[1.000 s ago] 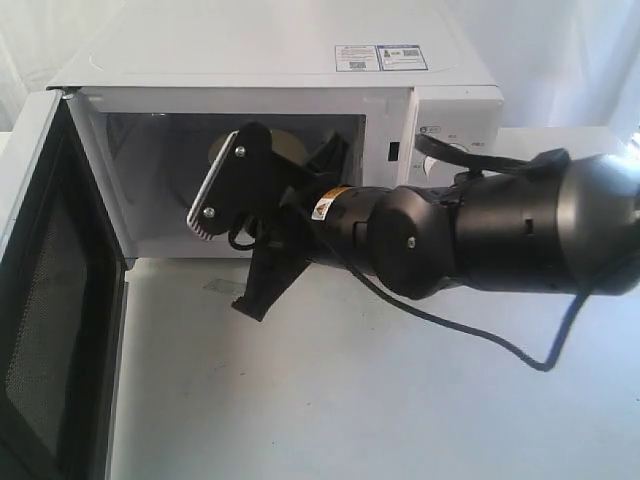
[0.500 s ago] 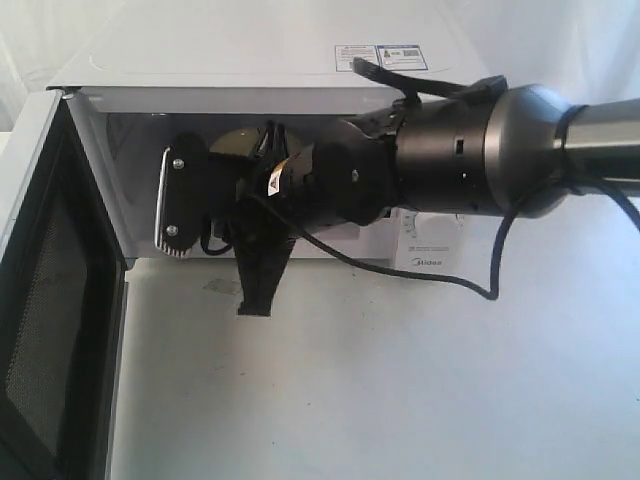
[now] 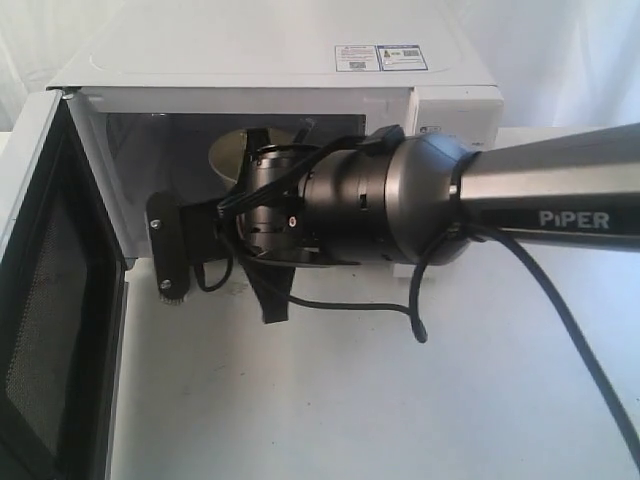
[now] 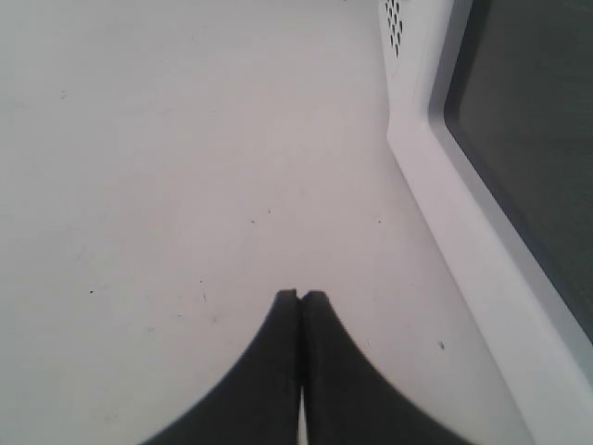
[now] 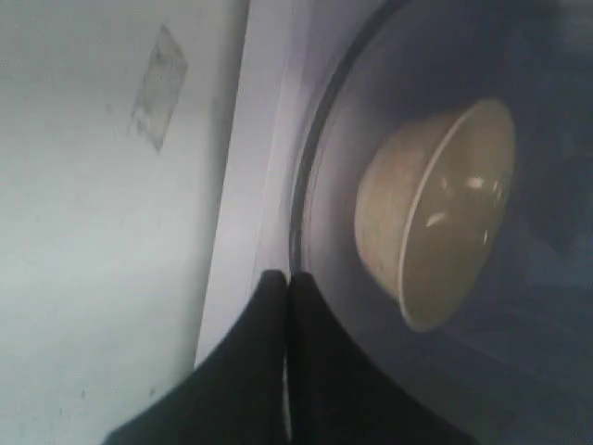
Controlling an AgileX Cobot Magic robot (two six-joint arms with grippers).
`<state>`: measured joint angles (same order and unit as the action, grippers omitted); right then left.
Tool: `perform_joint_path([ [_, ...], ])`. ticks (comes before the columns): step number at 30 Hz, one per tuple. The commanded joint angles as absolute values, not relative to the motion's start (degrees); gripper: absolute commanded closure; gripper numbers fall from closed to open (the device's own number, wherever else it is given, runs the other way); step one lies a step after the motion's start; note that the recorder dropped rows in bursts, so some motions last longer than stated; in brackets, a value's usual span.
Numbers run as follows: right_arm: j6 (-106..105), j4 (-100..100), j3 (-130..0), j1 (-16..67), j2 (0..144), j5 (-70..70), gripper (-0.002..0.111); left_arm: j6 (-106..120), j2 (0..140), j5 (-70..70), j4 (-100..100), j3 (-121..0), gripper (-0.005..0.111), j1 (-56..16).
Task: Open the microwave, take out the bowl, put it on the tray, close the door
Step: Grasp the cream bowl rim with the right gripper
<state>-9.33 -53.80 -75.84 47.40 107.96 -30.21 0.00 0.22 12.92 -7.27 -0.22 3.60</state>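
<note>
The door (image 3: 45,300) stands open toward the tabletop's (image 4: 167,167) left edge. The left gripper (image 4: 299,297) hovers over bare surface beside it, pressed together and empty. The right gripper (image 5: 285,280), likewise closed on nothing, sits at the mouth of the microwave (image 3: 270,60) by the far edge. The bowl (image 5: 435,213) lies inside, seemingly on the turntable (image 5: 519,371).
</note>
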Motion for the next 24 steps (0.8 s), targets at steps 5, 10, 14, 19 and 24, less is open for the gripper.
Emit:
perform_joint_path([
  [5, -5.51, -55.33, -76.07, 47.96, 107.53, -20.61, 0.102, 0.00, 0.00, 12.91, -7.66, 0.00, 0.107, 3.26],
  [10, -4.70, -55.33, -76.07, 46.87, 107.76, -20.46, 0.070, 0.00, 0.00, 12.91, -7.66, 0.00, 0.107, 3.26],
  [14, 0.36, -58.45, -76.07, 45.64, 109.32, -20.72, 0.055, 0.00, 0.00, 12.91, -7.66, 0.00, 0.107, 3.26],
  [19, 11.09, -68.71, -76.07, 45.13, 112.21, -22.73, 0.055, 0.00, 0.00, 12.91, -7.66, 0.00, 0.107, 3.26],
  [24, 24.44, -80.52, -76.07, 45.13, 113.27, -23.08, 0.055, 0.00, 0.00, 12.91, -7.66, 0.00, 0.107, 3.26],
])
